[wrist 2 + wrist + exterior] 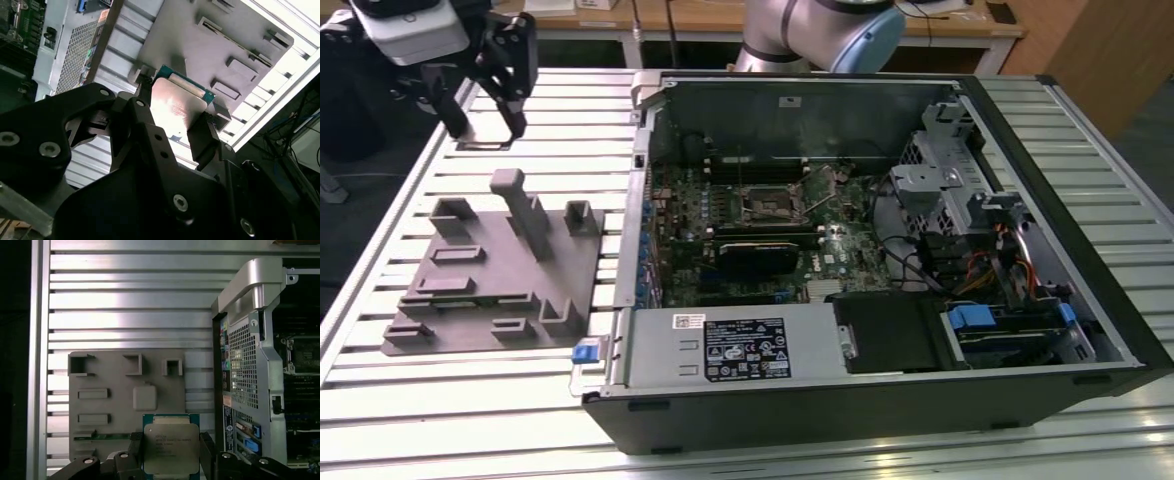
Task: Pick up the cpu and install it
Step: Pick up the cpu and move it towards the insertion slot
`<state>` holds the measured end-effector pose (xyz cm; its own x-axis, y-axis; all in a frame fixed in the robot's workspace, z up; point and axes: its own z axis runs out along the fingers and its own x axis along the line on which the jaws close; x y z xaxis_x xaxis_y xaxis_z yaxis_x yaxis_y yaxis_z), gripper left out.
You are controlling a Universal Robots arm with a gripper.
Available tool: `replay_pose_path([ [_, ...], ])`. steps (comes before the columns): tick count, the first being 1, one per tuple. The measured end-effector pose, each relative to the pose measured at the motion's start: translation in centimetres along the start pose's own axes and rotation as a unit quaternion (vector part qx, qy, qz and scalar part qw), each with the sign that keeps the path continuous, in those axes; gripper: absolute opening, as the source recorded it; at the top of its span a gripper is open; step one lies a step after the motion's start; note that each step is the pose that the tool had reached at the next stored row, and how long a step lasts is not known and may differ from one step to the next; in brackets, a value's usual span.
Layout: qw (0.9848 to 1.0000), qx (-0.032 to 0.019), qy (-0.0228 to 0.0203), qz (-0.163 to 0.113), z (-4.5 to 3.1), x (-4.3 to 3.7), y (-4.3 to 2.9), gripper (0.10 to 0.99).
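Note:
The cpu (pixel 171 445), a flat square chip with a silvery top and a green rim, is clamped between my gripper's (pixel 171 452) two black fingers (pixel 136 446). In the second wrist view the cpu (pixel 176 106) sits the same way inside the gripper (pixel 175 116). In the exterior view the gripper (pixel 484 133) hangs above the slatted table at the exterior view's far left, beyond the grey fixture plate (pixel 480 270). The black square socket (pixel 767 200) lies on the motherboard inside the open computer case (pixel 881 330), well to the exterior view's right of the gripper.
The grey fixture plate (pixel 115 405) with raised blocks lies on the aluminium slatted table (pixel 560 110) beside the case's metal wall (pixel 245 365). Inside the case are a drive cage (pixel 947 170), cables and a power supply (pixel 734 345). The arm's base (pixel 821 35) stands behind the case.

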<state>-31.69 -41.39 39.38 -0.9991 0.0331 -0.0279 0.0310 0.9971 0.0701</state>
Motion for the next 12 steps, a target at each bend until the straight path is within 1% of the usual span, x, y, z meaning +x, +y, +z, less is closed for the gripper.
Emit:
replay_pose_path([
  [8,1.0000,0.0000,0.0000,0.000,0.08,-2.50,0.08,0.537],
  [12,1.0000,0.0000,0.0000,0.000,0.12,-3.61,0.11,0.537],
])
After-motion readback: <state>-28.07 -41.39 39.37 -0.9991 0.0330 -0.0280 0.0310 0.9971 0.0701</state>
